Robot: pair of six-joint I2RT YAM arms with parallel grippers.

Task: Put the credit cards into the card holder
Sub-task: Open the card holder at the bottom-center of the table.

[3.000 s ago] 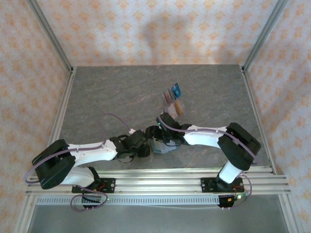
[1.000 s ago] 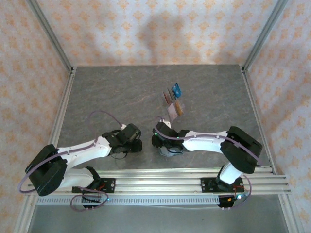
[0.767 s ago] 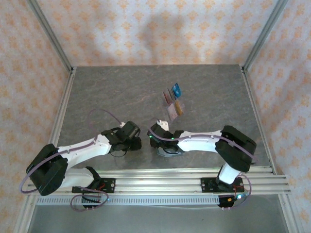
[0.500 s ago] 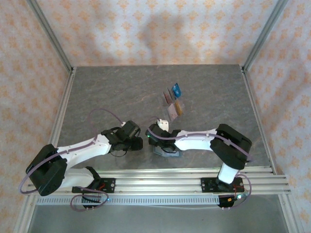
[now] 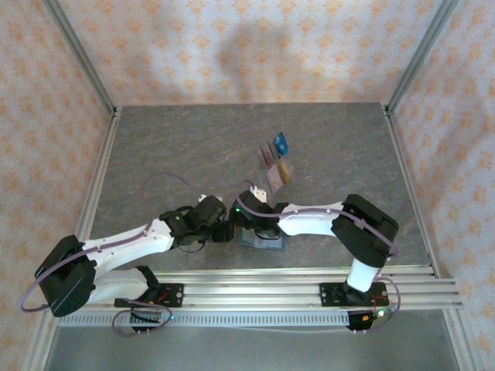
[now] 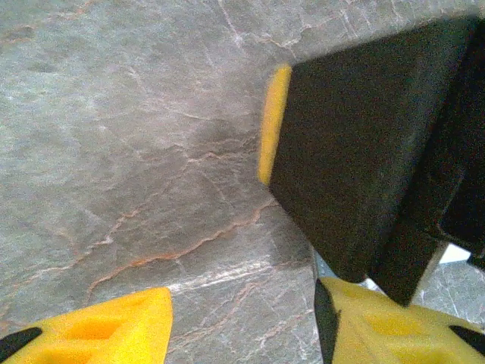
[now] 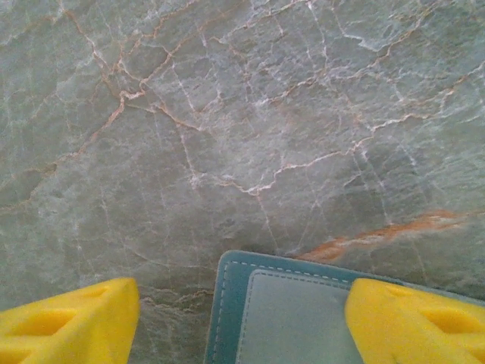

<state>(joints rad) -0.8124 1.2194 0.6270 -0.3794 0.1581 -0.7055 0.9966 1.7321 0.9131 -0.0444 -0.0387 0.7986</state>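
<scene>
The right hand [image 7: 242,324] is spread, its yellow fingertips [image 7: 72,322] wide apart above the table [image 7: 227,114]. The card holder [image 7: 292,318] lies flat on the table between these fingertips. It sits closer to one fingertip, which covers its edge; contact cannot be determined. The left hand [image 6: 242,334] is also spread, with bare table between its fingertips, just beside the right hand. The credit cards [image 5: 276,161] stand beyond the right hand, close to it.
</scene>
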